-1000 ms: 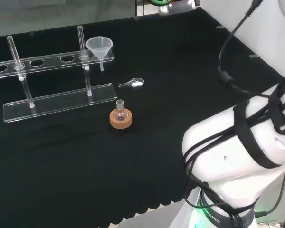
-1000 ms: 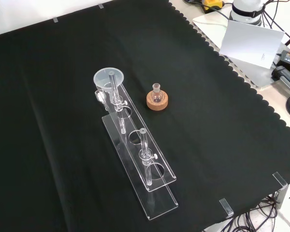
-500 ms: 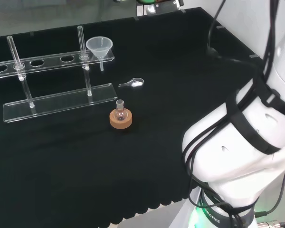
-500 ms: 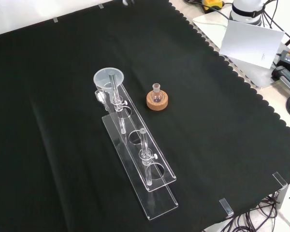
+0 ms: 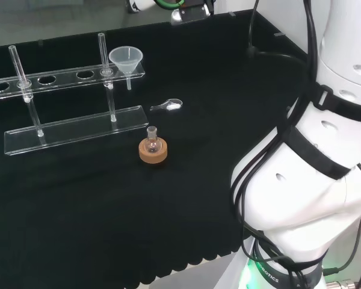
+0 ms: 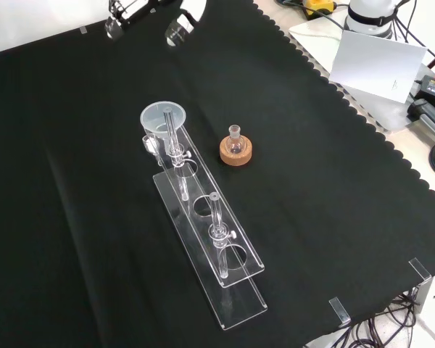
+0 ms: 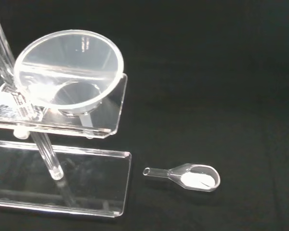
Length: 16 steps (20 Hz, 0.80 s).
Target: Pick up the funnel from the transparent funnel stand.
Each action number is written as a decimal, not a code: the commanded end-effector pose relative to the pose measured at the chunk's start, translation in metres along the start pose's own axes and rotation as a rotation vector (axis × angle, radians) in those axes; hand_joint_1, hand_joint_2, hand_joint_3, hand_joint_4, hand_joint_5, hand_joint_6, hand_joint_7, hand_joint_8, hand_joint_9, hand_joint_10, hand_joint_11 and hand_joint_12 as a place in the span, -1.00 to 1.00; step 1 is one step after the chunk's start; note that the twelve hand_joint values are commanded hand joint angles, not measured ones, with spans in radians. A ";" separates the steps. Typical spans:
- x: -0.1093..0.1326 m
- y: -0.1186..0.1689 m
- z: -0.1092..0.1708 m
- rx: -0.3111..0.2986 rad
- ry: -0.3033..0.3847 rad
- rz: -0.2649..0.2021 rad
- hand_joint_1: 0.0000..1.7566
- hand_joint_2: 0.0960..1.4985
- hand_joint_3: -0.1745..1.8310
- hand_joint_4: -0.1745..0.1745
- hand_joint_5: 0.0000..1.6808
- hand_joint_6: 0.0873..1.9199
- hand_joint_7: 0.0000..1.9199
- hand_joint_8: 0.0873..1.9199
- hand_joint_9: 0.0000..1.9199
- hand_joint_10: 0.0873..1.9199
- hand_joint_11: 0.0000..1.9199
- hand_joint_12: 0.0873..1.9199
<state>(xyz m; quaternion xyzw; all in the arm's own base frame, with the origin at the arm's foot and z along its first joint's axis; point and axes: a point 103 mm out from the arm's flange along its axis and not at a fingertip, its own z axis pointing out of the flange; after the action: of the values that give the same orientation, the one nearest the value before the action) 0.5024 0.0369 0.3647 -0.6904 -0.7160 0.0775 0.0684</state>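
Sitting in the stand's point(image 6: 206, 239) end hole, the funnel point(image 6: 163, 119) stays upright with its rim exposed for grasping; the hand point(image 6: 183, 20) is apart.

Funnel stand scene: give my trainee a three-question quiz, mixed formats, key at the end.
1. True or false: the funnel sits in the funnel stand.
2. In the head view, the cork ring with the small flask stands: A) behind the stand, B) in front of it, C) on its top shelf.
3. Fill in: the clear scoop on the cloth holds a ___ powder.

Key: 1 true; 2 B; 3 white.
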 end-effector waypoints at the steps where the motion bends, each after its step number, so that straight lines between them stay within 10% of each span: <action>1: 0.031 0.020 0.018 0.081 -0.031 -0.066 -0.75 0.23 -0.58 -0.10 -0.79 -1.00 -0.99 -0.45 -0.78 -0.29 -0.87 0.44; 16: 0.055 0.042 0.052 0.277 -0.068 -0.078 -0.54 0.02 -0.69 -0.19 -0.97 -1.00 -1.00 -0.78 -0.99 -0.19 -0.93 0.55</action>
<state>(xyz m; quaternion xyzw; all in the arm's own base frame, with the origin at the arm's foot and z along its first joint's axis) 0.5293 0.0818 0.3205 -0.6540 -0.7319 0.1491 0.1200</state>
